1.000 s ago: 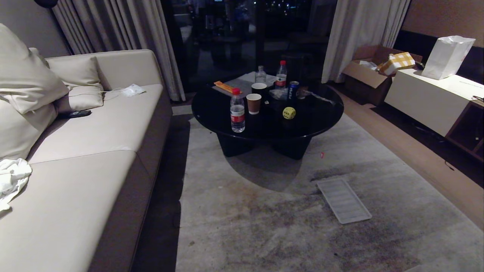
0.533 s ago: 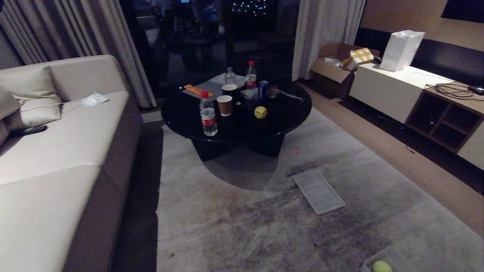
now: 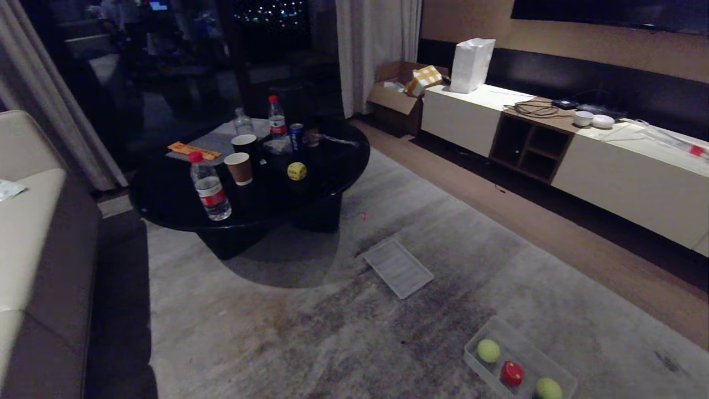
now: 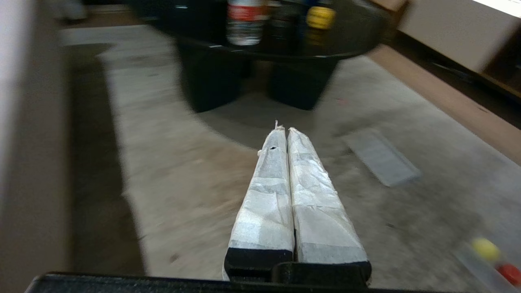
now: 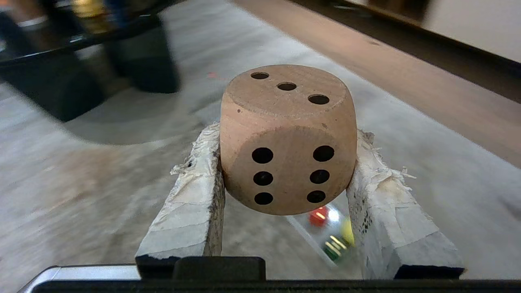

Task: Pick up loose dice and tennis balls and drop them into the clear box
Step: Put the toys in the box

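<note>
While no writing can be read on the bottle (image 3: 209, 191) labels, a tan die (image 5: 288, 138) showing three and six pips is pinched in the right gripper (image 5: 285, 162). Left gripper (image 4: 283, 132) fingers are pressed together. Two tennis balls (image 3: 488, 350) and a red die (image 3: 512, 373) are held in the clear box (image 3: 523, 346); a yellow die (image 3: 297, 170) is set on the black table (image 3: 166, 194).
</note>
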Motion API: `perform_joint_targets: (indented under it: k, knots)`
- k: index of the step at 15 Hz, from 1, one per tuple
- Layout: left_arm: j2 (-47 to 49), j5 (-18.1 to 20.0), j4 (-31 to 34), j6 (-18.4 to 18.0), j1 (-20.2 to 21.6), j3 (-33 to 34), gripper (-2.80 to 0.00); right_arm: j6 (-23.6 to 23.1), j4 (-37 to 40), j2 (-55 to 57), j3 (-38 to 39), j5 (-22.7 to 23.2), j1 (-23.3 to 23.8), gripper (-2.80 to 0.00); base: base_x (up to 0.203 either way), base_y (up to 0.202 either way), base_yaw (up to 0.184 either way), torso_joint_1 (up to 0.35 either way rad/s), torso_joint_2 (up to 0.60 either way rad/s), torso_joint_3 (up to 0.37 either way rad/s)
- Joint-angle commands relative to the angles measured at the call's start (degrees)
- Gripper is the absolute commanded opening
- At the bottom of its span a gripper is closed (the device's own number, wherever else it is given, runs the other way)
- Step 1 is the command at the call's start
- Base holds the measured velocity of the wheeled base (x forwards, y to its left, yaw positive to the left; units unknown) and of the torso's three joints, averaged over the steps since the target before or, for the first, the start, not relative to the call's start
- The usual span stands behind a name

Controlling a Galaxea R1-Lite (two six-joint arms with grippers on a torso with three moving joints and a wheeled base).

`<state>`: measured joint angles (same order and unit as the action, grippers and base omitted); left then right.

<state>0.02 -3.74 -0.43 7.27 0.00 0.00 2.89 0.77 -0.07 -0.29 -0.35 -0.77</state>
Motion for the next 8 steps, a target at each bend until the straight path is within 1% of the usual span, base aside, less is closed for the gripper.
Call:
perform_joint_targets:
  k: [1, 6, 8]
  knots:
    - [0.1, 0.0, 0.0, 0.0, 0.0, 0.1, -2.8, 0.0, 0.0, 0.1, 0.0, 0.0, 0.0, -2.8, 0.003, 0.007, -0.164, 0.002, 0.0, 0.001]
    - [0.1, 0.0, 0.0, 0.1, 0.0, 0.1, -2.8, 0.0, 0.0, 0.1, 0.0, 0.0, 0.0, -2.8, 0.002, 0.01, -0.159, 0.003, 0.0, 0.001]
    - [0.1, 0.0, 0.0, 0.0, 0.0, 0.1, -2.8, 0.0, 0.0, 0.1, 0.0, 0.0, 0.0, -2.8, 0.0, 0.004, -0.087, 0.007, 0.0, 0.002]
